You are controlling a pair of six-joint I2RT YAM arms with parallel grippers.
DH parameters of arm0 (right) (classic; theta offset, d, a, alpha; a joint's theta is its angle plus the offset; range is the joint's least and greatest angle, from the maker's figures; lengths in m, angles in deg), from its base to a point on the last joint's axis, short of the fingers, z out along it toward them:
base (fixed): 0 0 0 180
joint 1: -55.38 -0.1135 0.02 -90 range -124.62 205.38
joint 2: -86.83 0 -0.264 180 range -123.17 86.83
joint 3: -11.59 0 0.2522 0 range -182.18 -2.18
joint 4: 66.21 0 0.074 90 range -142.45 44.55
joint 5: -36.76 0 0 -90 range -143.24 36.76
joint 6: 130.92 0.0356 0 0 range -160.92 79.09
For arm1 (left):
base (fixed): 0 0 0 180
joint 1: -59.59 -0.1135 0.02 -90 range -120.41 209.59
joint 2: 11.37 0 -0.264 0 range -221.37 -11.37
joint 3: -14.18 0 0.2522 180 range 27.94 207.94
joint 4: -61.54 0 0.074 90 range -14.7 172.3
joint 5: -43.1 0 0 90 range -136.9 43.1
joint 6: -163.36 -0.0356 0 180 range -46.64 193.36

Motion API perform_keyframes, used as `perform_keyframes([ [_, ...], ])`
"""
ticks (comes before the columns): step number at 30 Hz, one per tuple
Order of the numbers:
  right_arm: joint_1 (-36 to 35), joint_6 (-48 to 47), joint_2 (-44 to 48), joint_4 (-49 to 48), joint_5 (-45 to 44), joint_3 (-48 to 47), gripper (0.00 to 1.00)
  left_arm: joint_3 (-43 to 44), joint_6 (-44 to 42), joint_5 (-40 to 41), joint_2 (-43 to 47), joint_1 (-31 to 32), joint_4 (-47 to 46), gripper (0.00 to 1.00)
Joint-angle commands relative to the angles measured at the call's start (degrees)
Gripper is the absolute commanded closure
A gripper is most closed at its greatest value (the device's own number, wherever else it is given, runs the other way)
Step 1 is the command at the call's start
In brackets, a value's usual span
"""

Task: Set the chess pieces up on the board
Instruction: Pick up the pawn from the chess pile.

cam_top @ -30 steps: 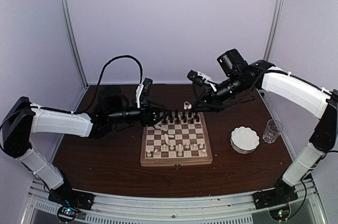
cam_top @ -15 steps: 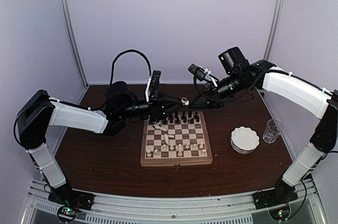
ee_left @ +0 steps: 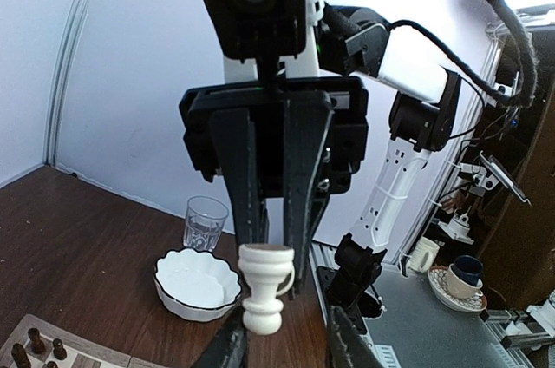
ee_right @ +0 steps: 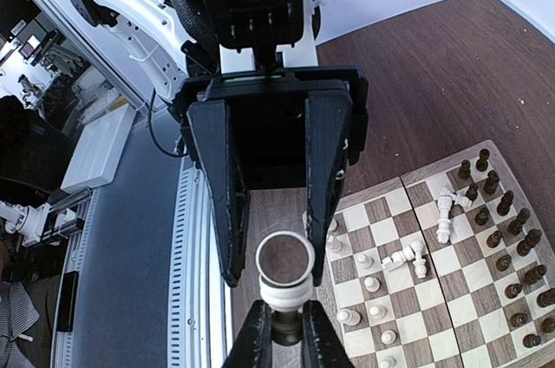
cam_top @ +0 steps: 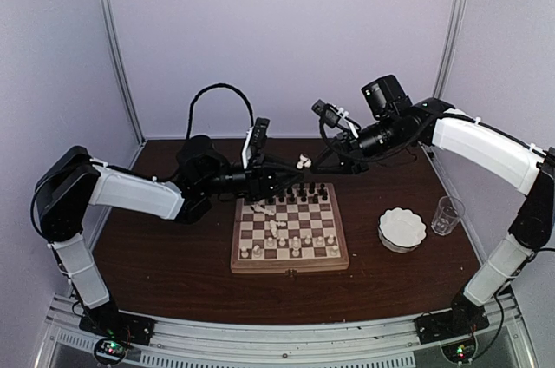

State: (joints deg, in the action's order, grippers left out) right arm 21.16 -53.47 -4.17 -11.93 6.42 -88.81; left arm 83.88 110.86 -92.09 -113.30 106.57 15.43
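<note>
**White piece held between two grippers high above the table**

The white piece (ee_right: 284,274) is high in the air above the table, well clear of the board's squares. The right gripper (ee_right: 284,338) is clamped on one end of it, jaws narrow. The left gripper (ee_left: 282,342) faces it from the board's left side. Its fingers (ee_right: 212,186) are partly spread, one on each side of the piece's free end, with a slim gap on either side.

On the board, dark pieces (cam_top: 299,193) line the two far rows and white pieces (cam_top: 295,245) stand on the near rows. Toppled white pieces (cam_top: 278,228) lie near the centre. A bowl (cam_top: 402,228) and a glass (cam_top: 447,214) sit right of the board, apart from it.
</note>
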Motion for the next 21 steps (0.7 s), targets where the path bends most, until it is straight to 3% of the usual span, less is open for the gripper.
perform_keyframes([
  [1,0.45,0.87,0.82,-1.80,1.43,0.41,0.90,2.30,0.71,-0.76,-0.11,0.22,-3.98,0.70],
  [8,0.57,1.13,0.91,-2.21,1.78,0.98,0.90,3.03,0.17,1.62,-0.21,0.15,-1.75,0.69],
  [21,1.43,1.10,1.25,-3.13,1.37,2.32,0.90,3.30,-0.10,2.79,0.92,0.22,1.84,0.91],
])
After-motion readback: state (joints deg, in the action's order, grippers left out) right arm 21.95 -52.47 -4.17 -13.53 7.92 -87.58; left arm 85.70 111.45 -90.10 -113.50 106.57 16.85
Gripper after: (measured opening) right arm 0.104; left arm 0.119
